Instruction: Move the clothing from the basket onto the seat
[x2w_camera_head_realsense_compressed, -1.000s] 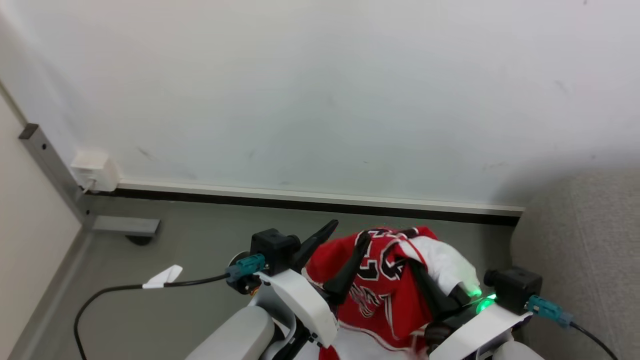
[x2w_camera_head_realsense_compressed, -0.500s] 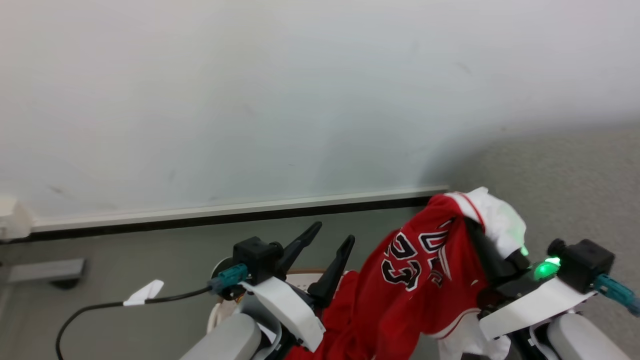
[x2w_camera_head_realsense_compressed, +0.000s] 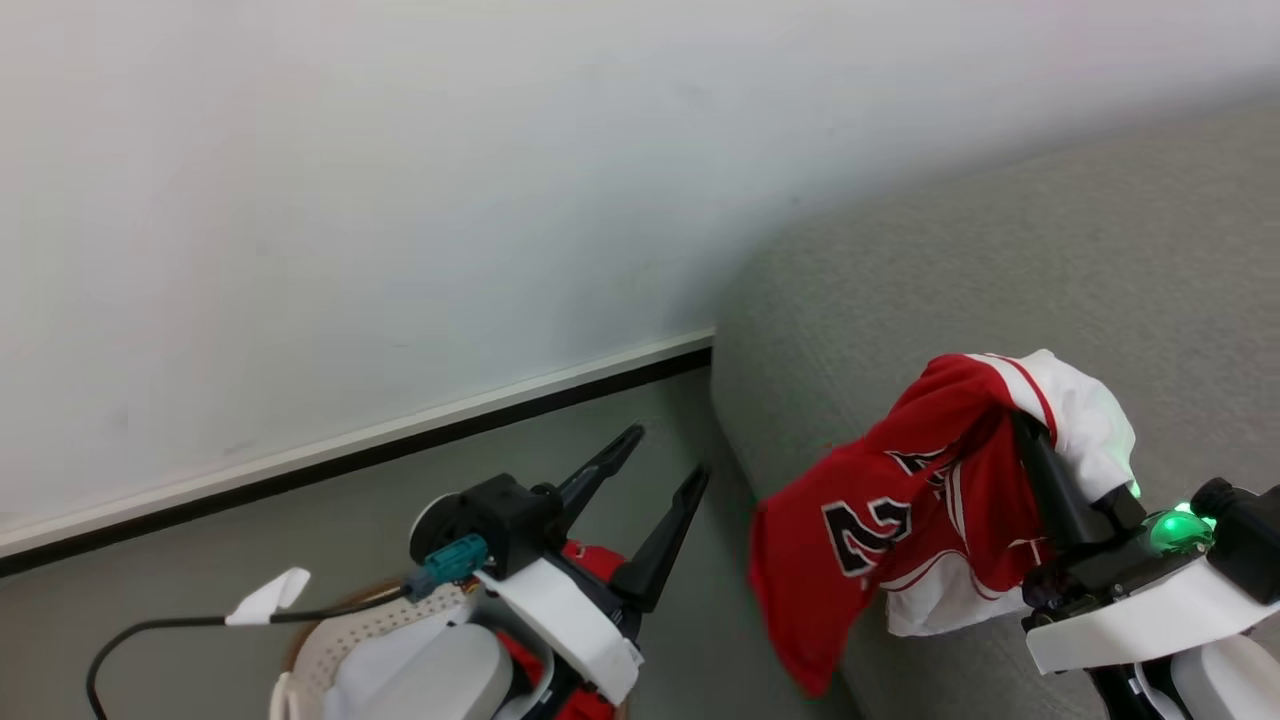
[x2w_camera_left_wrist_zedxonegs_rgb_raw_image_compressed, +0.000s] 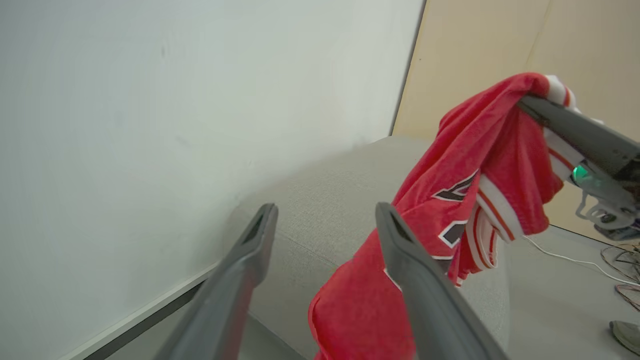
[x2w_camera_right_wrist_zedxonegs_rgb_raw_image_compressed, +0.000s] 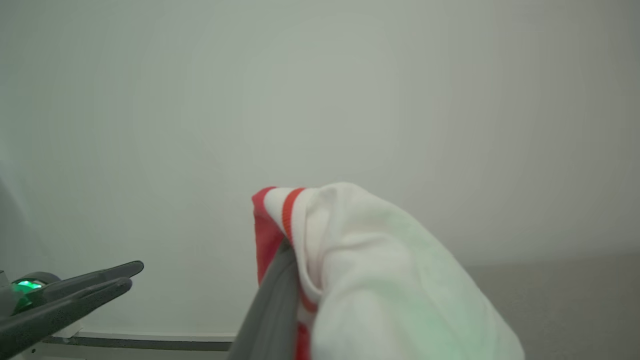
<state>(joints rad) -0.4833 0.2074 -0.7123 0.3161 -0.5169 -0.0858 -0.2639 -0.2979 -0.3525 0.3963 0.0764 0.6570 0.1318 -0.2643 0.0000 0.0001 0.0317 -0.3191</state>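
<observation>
- Pale wall (x2w_camera_head_realsense_compressed: 400, 200) and grey floor (x2w_camera_head_realsense_compressed: 250, 540) are seen behind the seat (x2w_camera_head_realsense_compressed: 1000, 270) at the right.
- A red jersey (x2w_camera_head_realsense_compressed: 880, 500) is clamped in the right tool (x2w_camera_head_realsense_compressed: 1028, 435) and held up at the seat's near edge; contact with it cannot be told.
- The left tool (x2w_camera_head_realsense_compressed: 668, 452) is held empty, fingers apart, near the basket (x2w_camera_head_realsense_compressed: 320, 640).
- More red cloth (x2w_camera_head_realsense_compressed: 590, 557) is seen in the basket.

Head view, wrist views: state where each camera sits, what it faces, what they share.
Head view: on the head, facing down at the light grey fabric sofa; left end effector open, right end effector shut.
Left wrist view: left wrist, along its open fingers toward the sofa.
Right wrist view: right wrist, past its fingers at the white wall.
All share the bright red numbered jersey.
</observation>
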